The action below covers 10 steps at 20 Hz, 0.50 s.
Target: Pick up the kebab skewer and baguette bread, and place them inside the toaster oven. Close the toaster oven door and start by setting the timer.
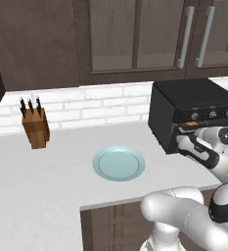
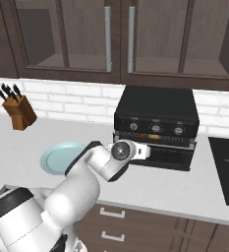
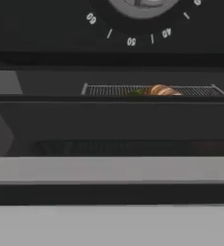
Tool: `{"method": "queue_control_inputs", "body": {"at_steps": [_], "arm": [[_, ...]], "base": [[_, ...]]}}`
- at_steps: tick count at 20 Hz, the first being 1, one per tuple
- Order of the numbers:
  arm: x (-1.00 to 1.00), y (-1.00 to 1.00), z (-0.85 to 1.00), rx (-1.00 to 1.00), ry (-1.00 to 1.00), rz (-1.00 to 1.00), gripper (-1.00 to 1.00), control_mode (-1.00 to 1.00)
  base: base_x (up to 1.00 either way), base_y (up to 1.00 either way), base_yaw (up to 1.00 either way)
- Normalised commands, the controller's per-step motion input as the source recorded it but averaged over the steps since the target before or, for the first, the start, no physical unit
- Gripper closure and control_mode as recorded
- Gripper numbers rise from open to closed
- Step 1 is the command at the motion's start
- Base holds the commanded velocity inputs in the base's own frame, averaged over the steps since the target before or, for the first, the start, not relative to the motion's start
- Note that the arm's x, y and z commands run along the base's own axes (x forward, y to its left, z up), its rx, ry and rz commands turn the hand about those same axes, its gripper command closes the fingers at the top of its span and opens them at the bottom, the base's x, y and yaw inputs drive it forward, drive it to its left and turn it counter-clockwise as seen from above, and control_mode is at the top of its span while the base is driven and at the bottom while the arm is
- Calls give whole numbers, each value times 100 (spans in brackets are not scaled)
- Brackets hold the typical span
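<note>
The gripper [image 2: 144,151] sits at the oven [image 2: 156,110] door [image 3: 111,126], nearly shut; its finger state cannot be told. Bread [image 3: 162,90] lies on the rack inside. A poor push could leave the door ajar.

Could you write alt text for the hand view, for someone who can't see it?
Close-up of the black toaster oven door, almost closed, its silver bar handle across the lower frame. Through the gap above it, a wire rack carries a golden-brown baguette bread, below a numbered timer dial.
</note>
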Motion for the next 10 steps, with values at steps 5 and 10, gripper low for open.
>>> {"method": "queue_control_inputs", "body": {"at_steps": [5, 10], "arm": [[43, 0, 20, -2, 0, -1, -100, -100], [10, -1, 9, -3, 0, -1, -100, -100]], "base": [[0, 0, 0], [0, 0, 0]]}}
